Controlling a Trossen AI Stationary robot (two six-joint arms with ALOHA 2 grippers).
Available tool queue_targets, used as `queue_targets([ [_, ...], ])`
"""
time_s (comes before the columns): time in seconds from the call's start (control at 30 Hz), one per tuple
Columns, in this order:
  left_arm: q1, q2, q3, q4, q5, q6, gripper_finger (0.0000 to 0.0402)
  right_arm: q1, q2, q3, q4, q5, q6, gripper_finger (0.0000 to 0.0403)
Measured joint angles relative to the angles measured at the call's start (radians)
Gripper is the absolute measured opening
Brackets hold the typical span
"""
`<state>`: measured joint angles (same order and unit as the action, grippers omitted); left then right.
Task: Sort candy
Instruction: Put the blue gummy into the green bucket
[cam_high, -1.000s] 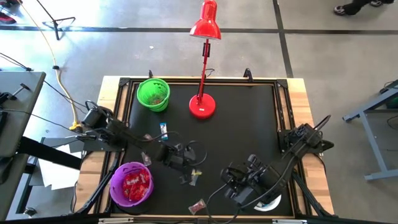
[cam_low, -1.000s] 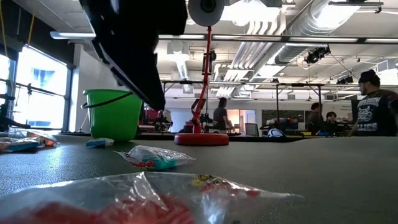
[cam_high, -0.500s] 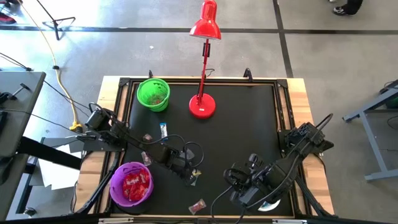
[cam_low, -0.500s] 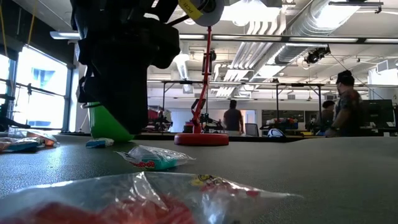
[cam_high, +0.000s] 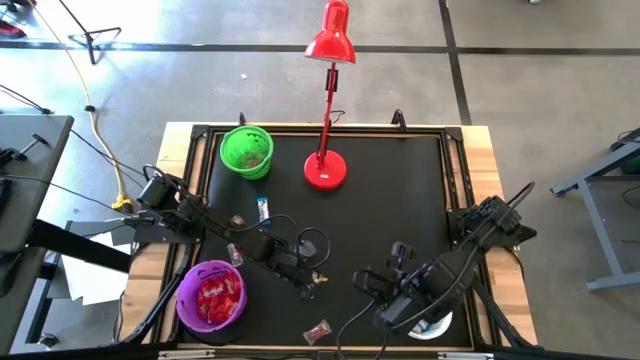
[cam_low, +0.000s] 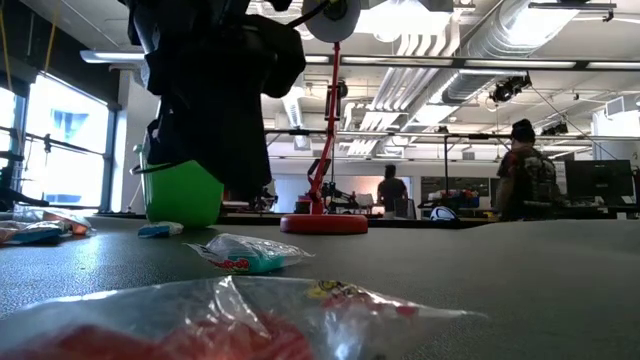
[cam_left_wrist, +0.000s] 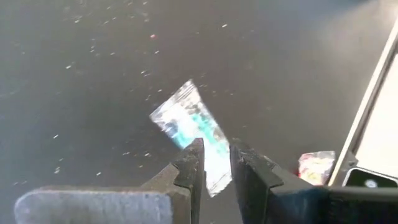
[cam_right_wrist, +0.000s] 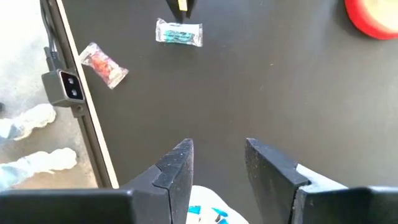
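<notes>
A clear greenish candy (cam_left_wrist: 189, 124) lies flat on the black mat (cam_high: 380, 210), also seen at candy (cam_high: 318, 283). My left gripper (cam_left_wrist: 214, 163) hovers just over its near end, pointing steeply down, fingers a narrow gap apart; whether they touch the wrapper I cannot tell. My right gripper (cam_right_wrist: 217, 155) hangs open and empty, high above the white bowl (cam_high: 440, 325) at the near right. A red candy (cam_right_wrist: 102, 62) lies by the near edge. A blue-and-white candy (cam_high: 263, 208) and two more sweets (cam_high: 236, 222) lie on the mat's left.
The purple bowl (cam_high: 190, 285) with red sweets stands near left, the green bowl (cam_high: 246, 150) far left. A red desk lamp (cam_high: 326, 168) stands at the far middle. The mat's right half is free. People move in the room behind.
My left gripper has rolled about its own axis and edged down and toward the greenish candy. My right gripper has rolled too and stayed in place. The candies have not moved.
</notes>
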<state>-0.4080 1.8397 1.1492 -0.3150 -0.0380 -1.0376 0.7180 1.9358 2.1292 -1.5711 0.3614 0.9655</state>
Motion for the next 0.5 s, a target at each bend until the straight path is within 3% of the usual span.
queue_targets([
  [0.5, 0.0, 0.0, 0.0, 0.03, -0.011, -0.088, 0.0063, -0.011, 0.001, 0.0, 0.032, -0.003, 0.021, 0.0142],
])
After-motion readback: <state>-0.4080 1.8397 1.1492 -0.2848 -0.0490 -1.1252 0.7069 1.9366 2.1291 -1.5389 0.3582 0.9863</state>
